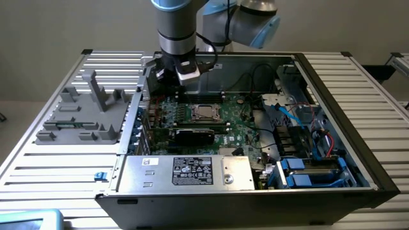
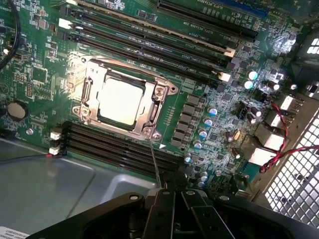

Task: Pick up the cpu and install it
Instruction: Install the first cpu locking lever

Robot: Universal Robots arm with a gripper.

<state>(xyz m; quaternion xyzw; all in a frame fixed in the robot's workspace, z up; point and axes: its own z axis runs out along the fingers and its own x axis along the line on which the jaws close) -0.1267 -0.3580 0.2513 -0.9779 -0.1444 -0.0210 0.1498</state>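
**Silver cpu in socket, gripper shut above board**

Silver-topped cpu lay flat inside the metal socket frame, near the middle of the green board. Glare washed out the top plate in the wrist view, so no markings could be read. Black memory slots ran along both long sides of the socket.

Gripper hung over the board, just beside the socket, fingers pressed together. A thin metal rod ran from the frame's corner up to the fingertips. Could not tell whether the rod was pinched between them or merely passed behind.

Exterior view: arm reached down into the open case, toward the back and the exterior view's left of the socket. Case sat on a slatted table. A silver box with a black label filled the near edge of the case. A grey fixture stood on the table at the exterior view's left, apart from the case.
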